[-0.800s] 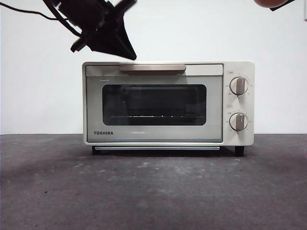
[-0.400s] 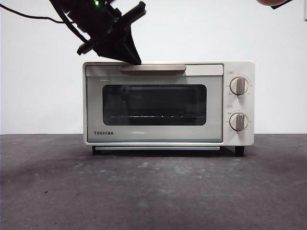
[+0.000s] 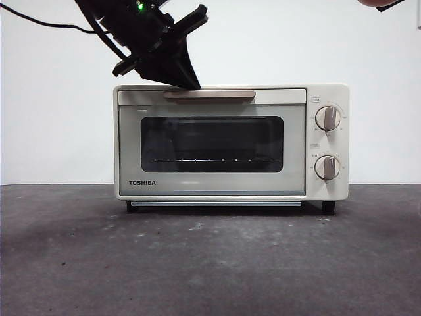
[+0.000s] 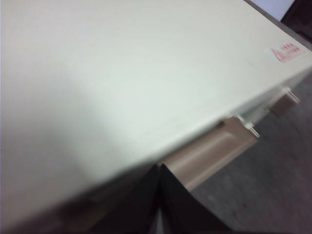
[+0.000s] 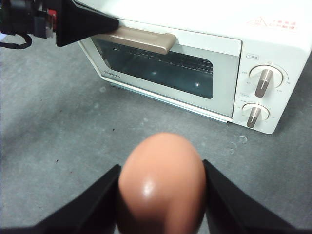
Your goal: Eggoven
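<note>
Front view: left pincer [image 3: 195, 84] tips sit at the tan handle [image 3: 209, 94] of the shut oven [image 3: 230, 141] on the desk [image 3: 210, 263]. Left wrist view shows its jaws pressed together beside that handle, so door-opening seems underway, calling for a downward pull. Right wrist view: right pincer [image 5: 161, 187] grips the egg [image 5: 161, 183] above the desk, before the oven.

Front view sits low at table height, level, square-on to the toaster oven [image 3: 230, 141], fairly near. Left wrist view looks down very close over the oven's top and tan handle [image 4: 209, 151], blurred. Right wrist view looks down from farther back, obliquely at the oven's front. All three share the handle.
</note>
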Motion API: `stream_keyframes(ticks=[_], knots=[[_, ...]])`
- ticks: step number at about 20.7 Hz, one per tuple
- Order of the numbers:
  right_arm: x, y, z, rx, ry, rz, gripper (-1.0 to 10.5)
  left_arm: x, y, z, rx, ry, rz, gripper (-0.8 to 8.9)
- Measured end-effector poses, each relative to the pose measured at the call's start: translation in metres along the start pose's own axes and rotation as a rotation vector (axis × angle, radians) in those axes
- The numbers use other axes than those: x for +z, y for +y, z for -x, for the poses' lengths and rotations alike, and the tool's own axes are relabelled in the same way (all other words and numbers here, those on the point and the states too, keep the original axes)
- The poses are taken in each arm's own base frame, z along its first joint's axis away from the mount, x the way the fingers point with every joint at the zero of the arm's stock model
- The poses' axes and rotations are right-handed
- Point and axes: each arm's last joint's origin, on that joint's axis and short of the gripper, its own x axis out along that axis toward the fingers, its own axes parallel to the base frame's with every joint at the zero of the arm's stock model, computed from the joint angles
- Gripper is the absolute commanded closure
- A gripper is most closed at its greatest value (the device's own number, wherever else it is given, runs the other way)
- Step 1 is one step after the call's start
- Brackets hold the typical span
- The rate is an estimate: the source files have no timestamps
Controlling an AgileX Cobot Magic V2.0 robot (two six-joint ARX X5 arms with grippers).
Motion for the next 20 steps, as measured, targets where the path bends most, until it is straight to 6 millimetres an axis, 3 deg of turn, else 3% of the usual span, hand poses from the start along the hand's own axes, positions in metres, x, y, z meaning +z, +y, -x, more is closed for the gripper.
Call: stream_keyframes(ticks=[7,20], knots=[[0.0,0.0,0.0,0.0,0.0,0.009,9.4,-0.01,-0.036,-0.004,-0.088,0.1,-0.052,8.06],[0.001,0.0,0.0,0.001,-0.009,0.011,9.4,-0.055,-0.1,-0.007,-0.205,0.398,-0.132,8.06]])
